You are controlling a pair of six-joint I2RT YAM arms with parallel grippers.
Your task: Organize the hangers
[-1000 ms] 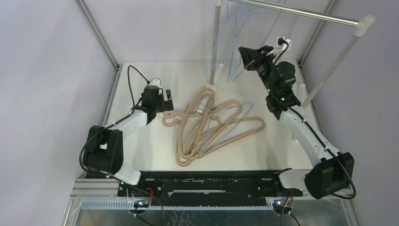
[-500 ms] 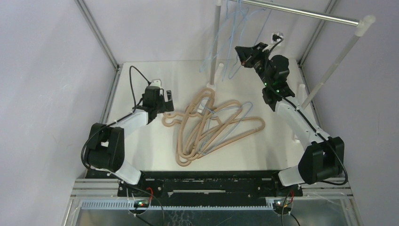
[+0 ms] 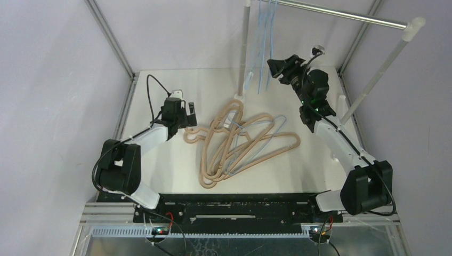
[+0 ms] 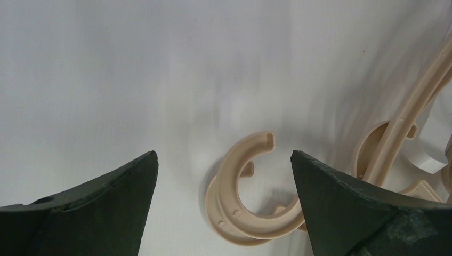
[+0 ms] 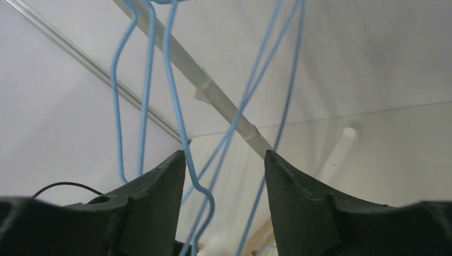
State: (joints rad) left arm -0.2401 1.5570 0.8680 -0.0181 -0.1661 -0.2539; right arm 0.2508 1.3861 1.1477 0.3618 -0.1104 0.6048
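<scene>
Overhead view first: your right gripper has let go. A second ago it was clenched and the blue hangers swung askew; now they hang straight from the rail, with the gripper raised just beside them. That looks like one more hanger delivered. The tan hangers lie tangled mid-table, at least one blue one mixed in, so most of the sorting is left for you. Your left gripper has not shifted from the pile's left end. Left wrist view: its jaws are spread wide and grasp nothing, and a tan hook lies flat on the table between them, a second hook underneath it. You'd likely want to come down on that hook next. Right wrist view: the jaws stand apart with a blue wire passing loosely between them, so back out carefully or you may snag it.
</scene>
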